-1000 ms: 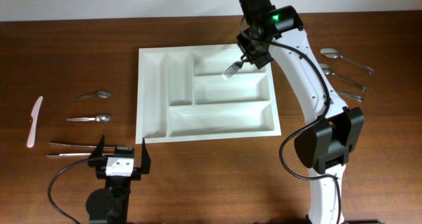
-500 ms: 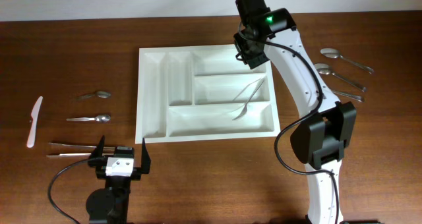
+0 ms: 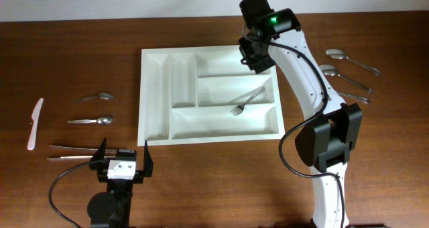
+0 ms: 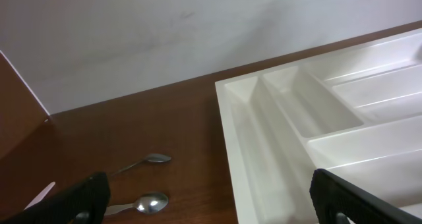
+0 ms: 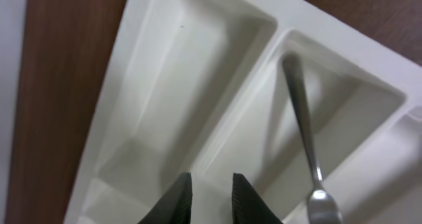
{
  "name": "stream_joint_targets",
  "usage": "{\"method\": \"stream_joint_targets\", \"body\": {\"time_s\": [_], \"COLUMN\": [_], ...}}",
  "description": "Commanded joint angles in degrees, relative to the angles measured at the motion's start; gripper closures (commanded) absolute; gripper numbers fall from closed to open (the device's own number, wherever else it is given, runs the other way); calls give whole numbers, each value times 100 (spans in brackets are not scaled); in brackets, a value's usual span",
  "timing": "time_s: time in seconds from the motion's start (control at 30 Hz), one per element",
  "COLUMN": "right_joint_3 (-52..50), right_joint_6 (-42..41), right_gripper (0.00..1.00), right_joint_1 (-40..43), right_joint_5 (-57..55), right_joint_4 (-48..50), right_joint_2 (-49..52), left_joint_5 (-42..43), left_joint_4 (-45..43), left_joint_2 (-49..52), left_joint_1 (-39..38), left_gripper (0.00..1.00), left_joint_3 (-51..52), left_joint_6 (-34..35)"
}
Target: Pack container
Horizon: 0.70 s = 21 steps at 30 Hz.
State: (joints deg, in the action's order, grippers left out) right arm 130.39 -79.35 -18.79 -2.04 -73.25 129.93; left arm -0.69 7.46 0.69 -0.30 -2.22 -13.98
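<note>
White container (image 3: pixel 155 94) flat on table (image 3: pixel 80 53), fork (image 3: pixel 245 100) loose in its middle long compt. R gripper (image 5: pixel 211 197) above its far long compt, jaws barely parted, empty. L gripper (image 3: pixel 123 153) by near-left corner, jaws spread wide, empty.

One white container (image 3: pixel 155 94) stands on the counter (image 3: pixel 67 60), with five compartments: two narrow upright ones and three long ones across. One metal fork (image 3: pixel 244 100) lies in it. To the left are two spoons, the far left spoon (image 3: pixel 100 95) and the near left spoon (image 3: pixel 94 120), one white plastic knife (image 3: pixel 35 124), and two long thin metal pieces of unclear kind, the far thin piece (image 3: pixel 70 147) and the near thin piece (image 3: pixel 67 159). To the right are three metal pieces: the far right spoon (image 3: pixel 336 53), the second right spoon (image 3: pixel 328 69) and one third piece (image 3: pixel 356 96) of unclear kind. There are two claws, the left claw (image 3: pixel 124 146) and the right claw (image 5: pixel 210 194)
</note>
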Motion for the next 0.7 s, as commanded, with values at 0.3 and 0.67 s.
{"method": "stream_joint_targets", "body": {"time_s": [0.3,0.67], "right_joint_3": [111,109], "right_joint_6": [4695,5490], "right_gripper": [79,79], "right_joint_1": [837,1134], "right_joint_5": [741,619], "right_joint_4": [-935,-2409], "right_joint_2": [-348,-1609], "left_joint_5": [-20,-20], "left_joint_4": [-20,-20], "left_joint_2": [-35,-35], "left_joint_1": [20,20], "left_gripper": [1,1], "left_joint_3": [42,42], "left_joint_6": [-68,-70]}}
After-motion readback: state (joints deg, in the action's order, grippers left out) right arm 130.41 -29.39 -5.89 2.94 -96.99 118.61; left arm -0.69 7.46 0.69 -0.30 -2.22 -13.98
